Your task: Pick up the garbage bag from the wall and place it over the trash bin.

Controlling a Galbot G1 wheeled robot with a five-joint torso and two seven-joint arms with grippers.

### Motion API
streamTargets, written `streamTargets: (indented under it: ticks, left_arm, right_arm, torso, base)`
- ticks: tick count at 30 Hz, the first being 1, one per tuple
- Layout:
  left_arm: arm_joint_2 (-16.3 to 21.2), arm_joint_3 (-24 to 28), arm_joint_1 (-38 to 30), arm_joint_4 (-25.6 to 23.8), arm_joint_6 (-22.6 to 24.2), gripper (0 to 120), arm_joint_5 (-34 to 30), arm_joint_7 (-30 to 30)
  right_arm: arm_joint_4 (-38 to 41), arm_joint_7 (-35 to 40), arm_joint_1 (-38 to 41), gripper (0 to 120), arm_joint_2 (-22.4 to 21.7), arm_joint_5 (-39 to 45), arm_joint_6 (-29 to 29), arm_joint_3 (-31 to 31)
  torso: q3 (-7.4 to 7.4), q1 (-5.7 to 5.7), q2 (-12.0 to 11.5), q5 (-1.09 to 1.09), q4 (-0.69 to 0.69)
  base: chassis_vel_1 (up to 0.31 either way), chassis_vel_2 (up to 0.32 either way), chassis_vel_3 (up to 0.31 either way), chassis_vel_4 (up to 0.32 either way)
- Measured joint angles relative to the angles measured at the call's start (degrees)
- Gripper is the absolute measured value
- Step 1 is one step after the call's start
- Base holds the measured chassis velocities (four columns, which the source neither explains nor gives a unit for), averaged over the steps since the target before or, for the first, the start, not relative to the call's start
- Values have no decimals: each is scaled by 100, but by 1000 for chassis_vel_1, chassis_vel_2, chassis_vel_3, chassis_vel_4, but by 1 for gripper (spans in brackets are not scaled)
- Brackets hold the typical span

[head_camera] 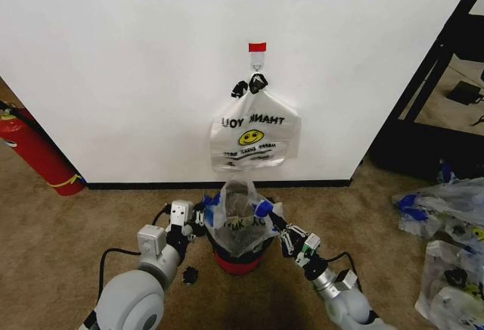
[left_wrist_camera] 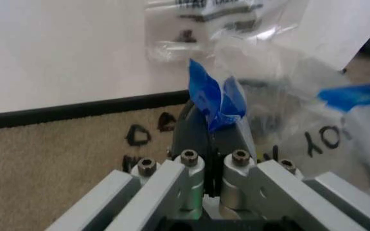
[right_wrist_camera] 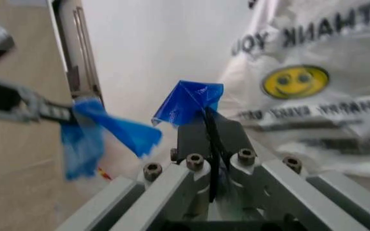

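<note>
Both grippers are pinching the blue tape tabs of the garbage bag, which is sitting over the trash bin on the carpet just before the wall. Left gripper is clamped on one tab, right gripper on the other, jaws pressed together. Behind them, a second smiley bag is hanging from a hook under red tape. A red fire extinguisher is leaning at far left, and loose bags are lying at right.
</note>
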Motion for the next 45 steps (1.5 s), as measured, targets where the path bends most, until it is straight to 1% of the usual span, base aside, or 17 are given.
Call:
streamTargets:
  ticks: [3, 5, 9, 12, 16, 17, 18, 20, 26, 31, 35, 36, 38, 39, 45]
  left_arm:
    - [37, -163, 204, -204, -43, 0, 78, -1]
    - [56, -218, 278, -276, -48, 0, 130, 0]
    - [185, -444, 541, -468, -66, 0, 533, 13]
    - [235, -501, 590, -489, -46, 0, 613, 17]
    - [530, -727, 789, -537, 190, 0, 824, 32]
    - [530, -727, 789, -537, 190, 0, 824, 32]
    - [608, -744, 866, -540, 306, 0, 911, 51]
    - [624, -723, 944, -488, 370, 0, 1113, 119]
    - [445, -462, 999, -127, 339, 0, 1662, 169]
    - [263, -253, 933, 433, 40, 0, 2107, 200]
    - [179, -198, 856, 607, -35, 0, 2170, 200]
    - [38, -125, 697, 904, -126, 0, 2283, 202]
    - [-32, -78, 609, 1095, -172, 0, 2380, 202]
    - [-32, -78, 609, 1095, -172, 0, 2380, 202]
    - [-62, 4, 475, 1417, -344, 0, 2636, 248]
  right_arm:
    - [427, 12, -230, 0, -96, 69, -87, -15]
    - [575, 13, -323, 0, -127, 96, -110, -13]
    - [1092, 84, -813, 0, -272, 159, -154, 19]
    - [1153, 100, -918, 0, -309, 160, -163, 25]
    - [1193, 143, -1320, 0, -438, 48, -125, 134]
    - [1193, 143, -1320, 0, -438, 48, -125, 134]
    - [1099, 176, -1425, 0, -444, -25, -68, 174]
    - [940, 196, -1515, 0, -421, -63, 38, 183]
    - [320, 176, -1422, 0, -279, 29, 370, 183]
    - [-435, -132, -1207, 0, -153, 351, 636, 170]
    - [-673, -232, -1099, 0, -95, 451, 646, 170]
    - [-1042, -320, -888, 0, 29, 580, 648, 167]
    - [-1300, -361, -729, 0, 155, 659, 648, 156]
    - [-1300, -361, -729, 0, 155, 659, 648, 156]
    - [-1709, -475, -402, 0, 541, 707, 667, 110]
  torso:
    - [0, 0, 0, 1, 0]
    - [0, 0, 0, 0, 2]
    - [0, 0, 1, -1, 0]
    - [0, 0, 1, 0, 0]
    - [-1, 0, 1, 0, -1]
    - [-1, 0, 1, 0, -1]
    - [0, 0, 1, 0, 0]
    - [-1, 0, 2, 0, 0]
    - [0, 0, 1, 0, 1]
    - [0, 0, 1, 0, 0]
    - [0, 0, 1, 0, 1]
    - [0, 0, 1, 0, 0]
    - [0, 0, 0, 0, 0]
    - [0, 0, 0, 0, 0]
    - [0, 0, 0, 0, 0]
  base:
    - [0, 0, 0, 0]
    - [0, 0, 0, 0]
    - [0, 0, 0, 0]
    - [0, 0, 0, 0]
    - [0, 0, 0, 0]
    - [0, 0, 0, 0]
    - [0, 0, 0, 0]
    - [0, 0, 0, 0]
    - [0, 0, 0, 0]
    - [0, 0, 0, 0]
    - [0, 0, 0, 0]
    - [0, 0, 0, 0]
    - [0, 0, 0, 0]
    - [0, 0, 0, 0]
    - [0, 0, 0, 0]
